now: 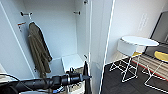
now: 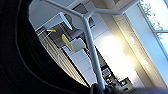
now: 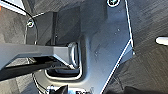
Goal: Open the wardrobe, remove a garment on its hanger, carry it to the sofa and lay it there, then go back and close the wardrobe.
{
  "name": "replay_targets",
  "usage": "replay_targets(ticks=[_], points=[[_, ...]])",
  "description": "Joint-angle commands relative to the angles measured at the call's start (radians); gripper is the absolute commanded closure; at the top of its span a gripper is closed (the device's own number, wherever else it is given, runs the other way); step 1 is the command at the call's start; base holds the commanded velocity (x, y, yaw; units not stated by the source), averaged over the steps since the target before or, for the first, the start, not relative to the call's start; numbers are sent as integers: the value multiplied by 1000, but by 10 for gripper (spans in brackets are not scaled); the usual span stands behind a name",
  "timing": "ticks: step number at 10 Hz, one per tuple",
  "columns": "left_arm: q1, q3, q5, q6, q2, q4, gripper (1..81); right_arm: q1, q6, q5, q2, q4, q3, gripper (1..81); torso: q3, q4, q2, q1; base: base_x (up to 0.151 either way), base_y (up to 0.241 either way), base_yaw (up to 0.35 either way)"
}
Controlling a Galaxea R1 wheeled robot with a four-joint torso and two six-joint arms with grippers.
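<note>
Wardrobe (image 1: pixel 60 35) stood open with only the olive jacket (image 1: pixel 38 50) on its hook; my left gripper (image 1: pixel 86 77) was clenched on the hanger (image 2: pixel 91 50), the black shirt (image 1: pixel 86 80) hanging below it, ready for carrying; right jaws indeterminable.

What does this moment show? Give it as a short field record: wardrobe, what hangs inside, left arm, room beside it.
wardrobe: open, white interior
hanging inside: olive jacket on a hook at the left wall
left claw: extended toward the wardrobe's right side, dark fabric hanging at its tip
hanger: white, close to the left wrist camera
beside wardrobe: white round table, white chair, dark floor
</note>
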Motion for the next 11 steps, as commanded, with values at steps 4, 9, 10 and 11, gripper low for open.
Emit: replay_targets(ticks=[4, 9, 10, 11], points=[[-140, 67, -46, 12, -13, 72, 811, -25, -2, 16, -5, -42, 26, 10, 0, 0, 0, 0, 0, 0, -213], [-130, 73, -45, 12, -14, 84, 811, -41, 11, 104, -22, -72, 29, 10, 0, 0, 0, 0, 0, 0, -213], [-128, 76, -45, 12, -19, 86, 811, -38, 11, 91, -21, -72, 31, 10, 0, 0, 0, 0, 0, 0, -212], [-127, 78, -45, 12, -23, 86, 811, -39, 10, 81, -15, -77, 28, 10, 0, 0, 0, 0, 0, 0, -212]])
